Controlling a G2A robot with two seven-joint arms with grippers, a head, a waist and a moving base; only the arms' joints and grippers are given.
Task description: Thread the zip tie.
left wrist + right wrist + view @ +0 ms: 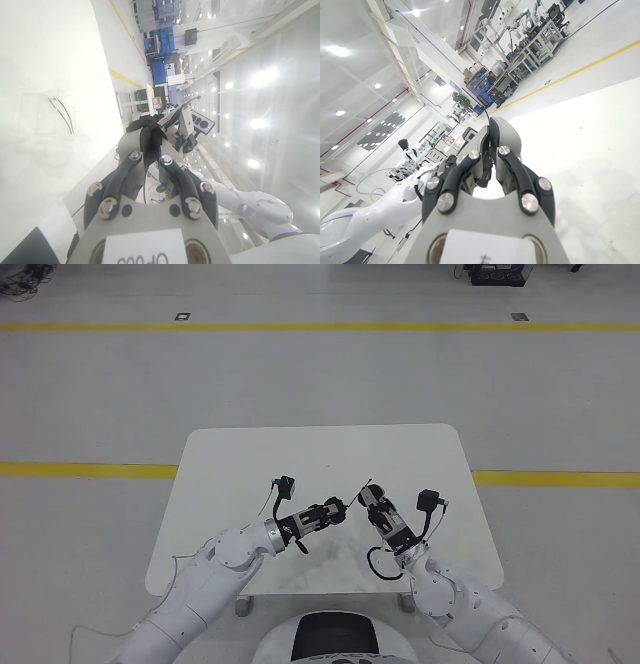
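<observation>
The right gripper [491, 128] has its fingers pressed together on the thin black zip tie [486, 114], whose free end pokes out past the fingertips in a slight curve. Just beside it, the left gripper [149, 128] points toward the right one with its fingers drawn together; whether the dark material between them is anything more than the pads cannot be told. Both grippers hang close together, tips nearly meeting, above the near half of the white table [300, 449].
</observation>
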